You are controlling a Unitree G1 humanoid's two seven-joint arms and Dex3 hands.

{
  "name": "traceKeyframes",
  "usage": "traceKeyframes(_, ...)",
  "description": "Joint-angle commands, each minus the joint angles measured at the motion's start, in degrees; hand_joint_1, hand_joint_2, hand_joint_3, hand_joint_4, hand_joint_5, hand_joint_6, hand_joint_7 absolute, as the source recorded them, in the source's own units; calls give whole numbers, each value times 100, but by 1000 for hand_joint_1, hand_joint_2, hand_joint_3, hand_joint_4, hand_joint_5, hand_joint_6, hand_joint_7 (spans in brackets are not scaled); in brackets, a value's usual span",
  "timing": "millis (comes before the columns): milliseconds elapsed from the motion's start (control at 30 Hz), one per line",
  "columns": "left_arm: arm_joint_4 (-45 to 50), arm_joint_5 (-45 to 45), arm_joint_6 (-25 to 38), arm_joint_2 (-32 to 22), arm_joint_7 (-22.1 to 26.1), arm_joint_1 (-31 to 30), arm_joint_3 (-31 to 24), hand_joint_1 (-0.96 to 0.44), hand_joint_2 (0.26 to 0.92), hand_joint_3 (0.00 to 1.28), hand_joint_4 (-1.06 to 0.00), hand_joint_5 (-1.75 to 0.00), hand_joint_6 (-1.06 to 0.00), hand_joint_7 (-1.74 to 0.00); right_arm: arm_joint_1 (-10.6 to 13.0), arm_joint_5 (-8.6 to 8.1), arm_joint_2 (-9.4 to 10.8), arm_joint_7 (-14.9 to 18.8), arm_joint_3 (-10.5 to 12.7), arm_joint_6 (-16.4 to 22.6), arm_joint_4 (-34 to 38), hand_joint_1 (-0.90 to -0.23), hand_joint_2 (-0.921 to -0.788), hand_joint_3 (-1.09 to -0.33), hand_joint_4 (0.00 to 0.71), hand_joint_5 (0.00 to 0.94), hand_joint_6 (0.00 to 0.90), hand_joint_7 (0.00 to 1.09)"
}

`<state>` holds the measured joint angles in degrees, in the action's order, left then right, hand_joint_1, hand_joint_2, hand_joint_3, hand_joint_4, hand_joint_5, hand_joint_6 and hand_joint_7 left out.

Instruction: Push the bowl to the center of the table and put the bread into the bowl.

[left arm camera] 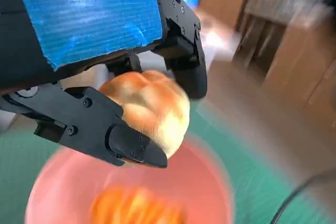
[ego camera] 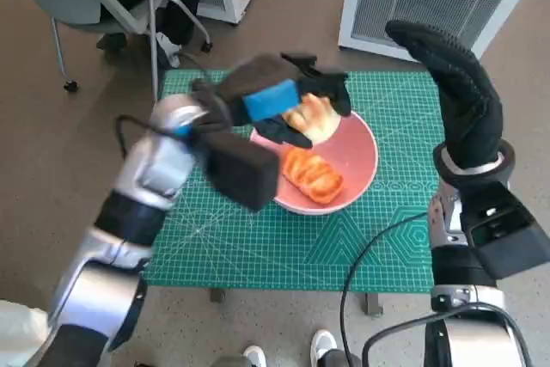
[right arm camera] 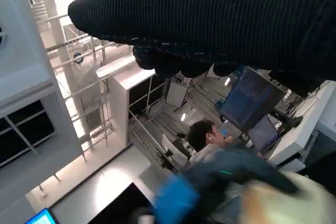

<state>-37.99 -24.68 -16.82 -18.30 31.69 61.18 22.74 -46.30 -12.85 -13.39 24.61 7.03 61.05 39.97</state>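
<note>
While fingers (left arm camera: 126,142) partly hide it overhead, the wrist view shows gripped bread (left arm camera: 149,106).

left hand (ego camera: 288,102): black, blue tape | right hand (ego camera: 460,92): black knitted glove | forearms: pale

A pink bowl (ego camera: 357,156) sits mid-frame on a green mat (ego camera: 258,238) ruled with pale grid lines. In it lies an orange-brown glazed bread (ego camera: 314,176). Above it, a paler golden roll (left arm camera: 149,108), perhaps cream-topped, beneath the blue-taped black left hand (ego camera: 288,100).
</note>
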Motion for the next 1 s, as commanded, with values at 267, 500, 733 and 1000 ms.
traceKeyframes(267,-600,103,298,213,424,135,8,-334,921,63,-88,-9,-221,-167,280,214,-96,-175,38,-105,-223,-550,-921,-758,277,1,268,157)
traceKeyframes(500,-987,372,-516,216,-192,-12,-323,-382,921,48,-102,-8,-252,-134,332,330,-116,-310,44,-165,-340,-553,-921,-757,278,1,265,157)
traceKeyframes(733,-1146,1202,-1525,336,-988,-314,-1197,-389,921,101,-168,-29,-301,-142,369,451,-104,-459,37,-220,-461,-558,-921,-756,278,1,262,158)
traceKeyframes(1000,-575,2556,-2138,818,-1368,-994,-2161,-379,921,197,-271,-43,-334,-132,351,631,-61,-677,-3,-322,-575,-561,-921,-754,278,1,263,160)
